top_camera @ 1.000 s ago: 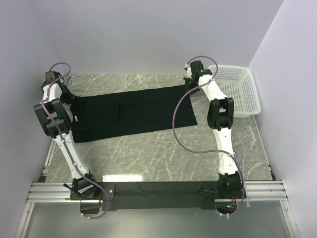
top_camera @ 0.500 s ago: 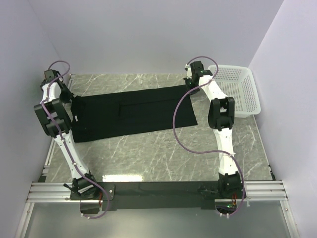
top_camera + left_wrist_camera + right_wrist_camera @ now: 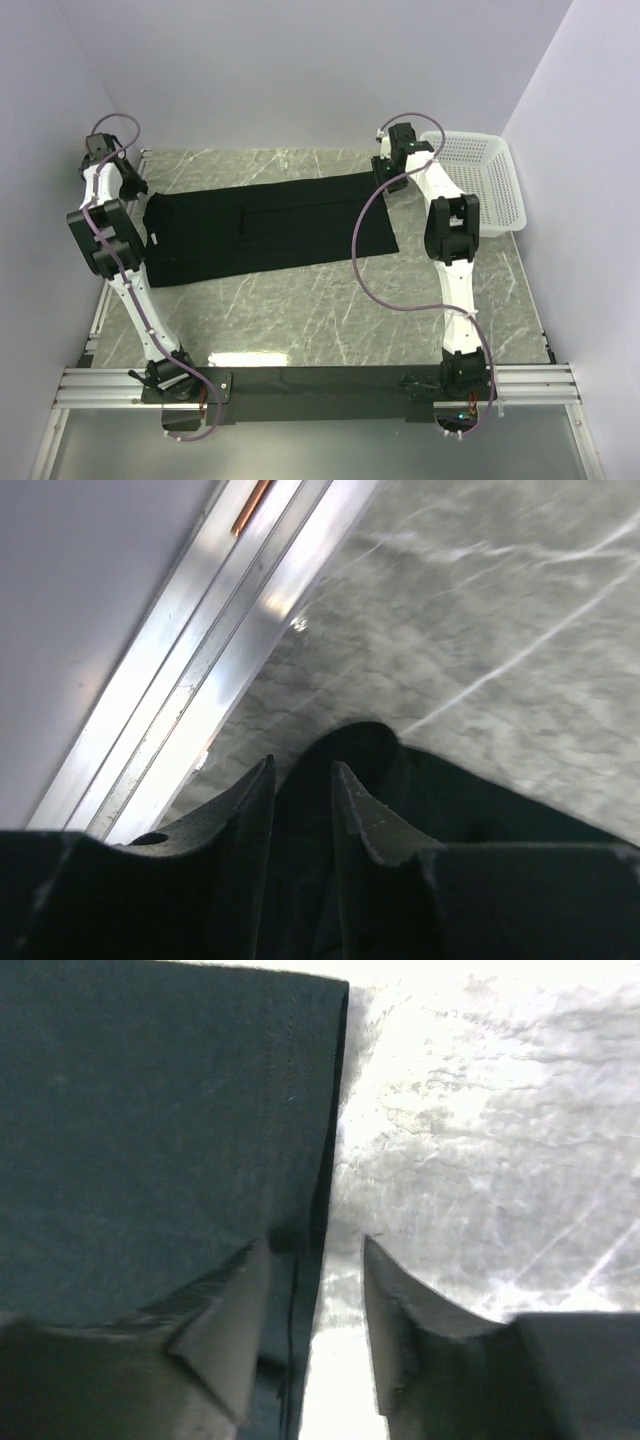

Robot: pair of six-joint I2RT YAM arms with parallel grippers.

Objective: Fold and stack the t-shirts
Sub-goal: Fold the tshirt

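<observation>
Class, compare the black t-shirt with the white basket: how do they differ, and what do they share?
The t-shirt is black cloth; the basket is white perforated plastic. The t-shirt lies flat; the basket stands with raised walls. The t-shirt is left of centre; the basket sits far right. Both rest on the marble table.

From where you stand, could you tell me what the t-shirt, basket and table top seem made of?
The t-shirt: matte black cloth, stitched hem visible. The basket: probably white plastic, rigid perforated walls. The table top: glossy grey marble-look with white veins; stone or laminate, unclear.
</observation>
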